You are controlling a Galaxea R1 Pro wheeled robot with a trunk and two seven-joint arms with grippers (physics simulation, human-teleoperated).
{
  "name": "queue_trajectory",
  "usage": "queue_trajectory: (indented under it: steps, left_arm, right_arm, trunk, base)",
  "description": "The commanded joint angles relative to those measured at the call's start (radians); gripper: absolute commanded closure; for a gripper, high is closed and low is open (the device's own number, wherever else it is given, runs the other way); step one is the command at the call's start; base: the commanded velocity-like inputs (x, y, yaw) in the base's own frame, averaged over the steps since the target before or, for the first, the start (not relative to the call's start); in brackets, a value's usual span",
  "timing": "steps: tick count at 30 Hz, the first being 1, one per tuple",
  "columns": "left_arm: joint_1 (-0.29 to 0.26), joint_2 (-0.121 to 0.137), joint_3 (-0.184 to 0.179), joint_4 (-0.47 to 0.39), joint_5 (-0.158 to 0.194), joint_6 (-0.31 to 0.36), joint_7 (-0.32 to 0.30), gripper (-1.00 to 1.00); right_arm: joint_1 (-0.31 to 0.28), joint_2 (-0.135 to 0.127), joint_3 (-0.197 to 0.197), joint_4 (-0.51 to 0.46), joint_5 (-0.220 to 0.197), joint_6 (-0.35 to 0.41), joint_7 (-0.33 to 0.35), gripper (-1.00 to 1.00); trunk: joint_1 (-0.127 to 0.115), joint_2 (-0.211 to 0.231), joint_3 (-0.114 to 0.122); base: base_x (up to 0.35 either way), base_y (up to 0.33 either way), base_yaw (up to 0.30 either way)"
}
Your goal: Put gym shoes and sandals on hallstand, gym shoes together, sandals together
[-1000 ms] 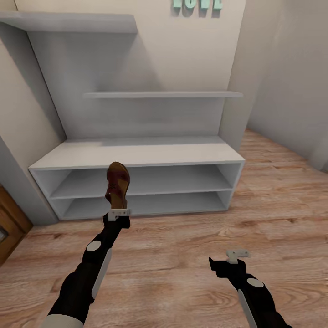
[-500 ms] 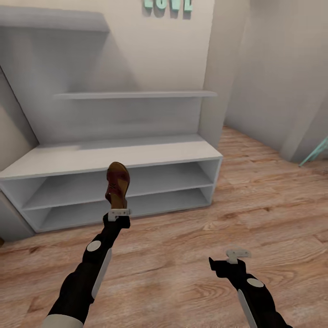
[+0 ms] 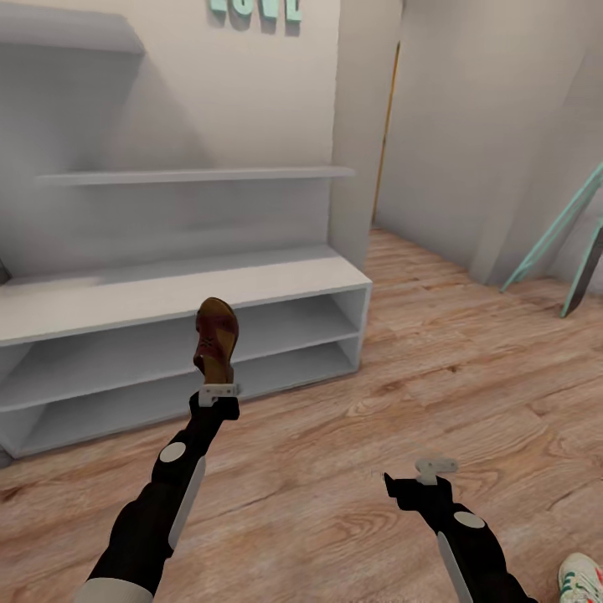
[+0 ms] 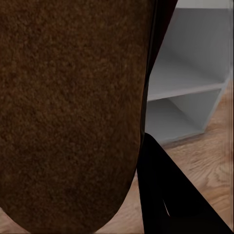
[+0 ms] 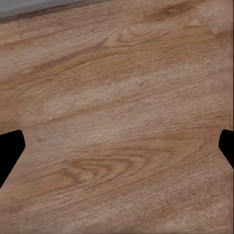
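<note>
1 brown sandal (image 3: 217,338) stood almost upright in the left gripper (image 3: 219,391), pinched at its heel end with the toe pointing up, held in the air in front of the shoe rack (image 3: 180,289). From the left wrist camera the sandal's dark brown sole (image 4: 68,112) covered most of the picture, with a black finger (image 4: 170,195) pressed along its edge and the rack's 2 open shelf levels (image 4: 195,87) showing past it.

The rack was a pale grey unit against the wall, with a flat top, 2 open levels below and 2 staggered shelves (image 3: 193,176) above, all of them bare. Teal letters (image 3: 255,8) hung on the wall over it, cut off by the frame's upper edge.

The right gripper (image 3: 435,469) hung low over the wood plank floor (image 3: 419,352), well away from the rack and holding nothing. In its wrist camera the 2 black fingertips (image 5: 9,146) sat at opposite edges of the picture, spread wide, with only floorboards between them.

1 white gym shoe (image 3: 582,578) with green stripes and a red-orange accent lay on the floor beside the right arm, partly cut off at the corner of the head view. A teal frame (image 3: 553,230) leaned by the far wall
</note>
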Motion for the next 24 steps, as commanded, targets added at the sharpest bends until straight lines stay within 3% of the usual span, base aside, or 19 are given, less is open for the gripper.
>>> queue_trajectory:
  steps: [1, 24]
  left_arm:
    - [0.000, 0.000, 0.001, -0.002, -0.004, 0.006, -0.005, 1.00]
    - [0.000, 0.000, 0.001, -0.002, -0.004, 0.006, -0.005, 1.00]
  right_arm:
    - [-0.001, 0.000, 0.000, -0.002, -0.001, 0.005, 0.000, -1.00]
    - [-0.001, 0.000, 0.000, -0.002, -0.001, 0.005, 0.000, -1.00]
  trunk:
    - [0.000, 0.000, -0.001]
    - [0.000, 0.000, -0.001]
  base:
    - [0.000, 0.000, -0.263]
    - [0.000, 0.000, -0.282]
